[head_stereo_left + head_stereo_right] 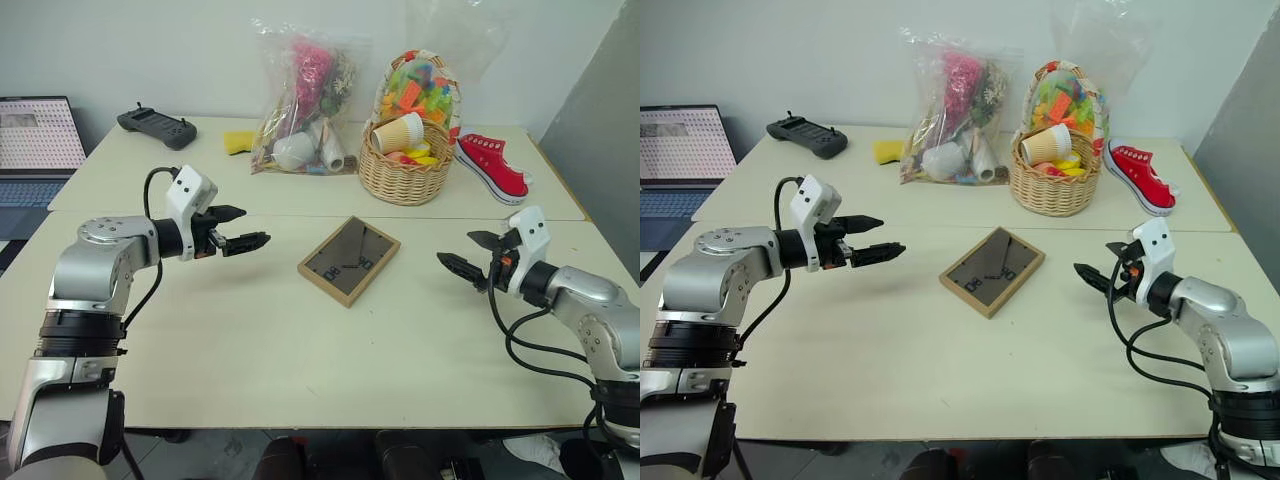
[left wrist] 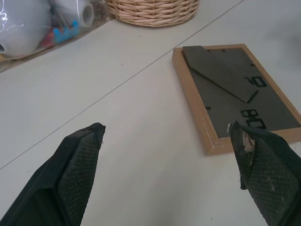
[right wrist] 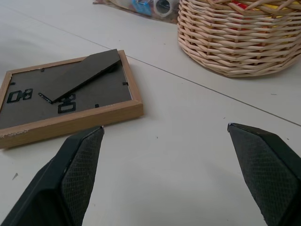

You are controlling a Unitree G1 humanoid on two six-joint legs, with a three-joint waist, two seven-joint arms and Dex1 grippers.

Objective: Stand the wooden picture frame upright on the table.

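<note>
Wooden picture frame (image 1: 348, 260) flat on tabletop (image 1: 250, 330), back panel up; likely light, stiff, glass fragile. Grasp wood edges. Left gripper (image 1: 240, 228), right gripper (image 1: 470, 253) both wide, empty.

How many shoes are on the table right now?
1: a red sneaker lies at the table's far right, just right of the wicker basket. The basket and bag could hide another.
</note>
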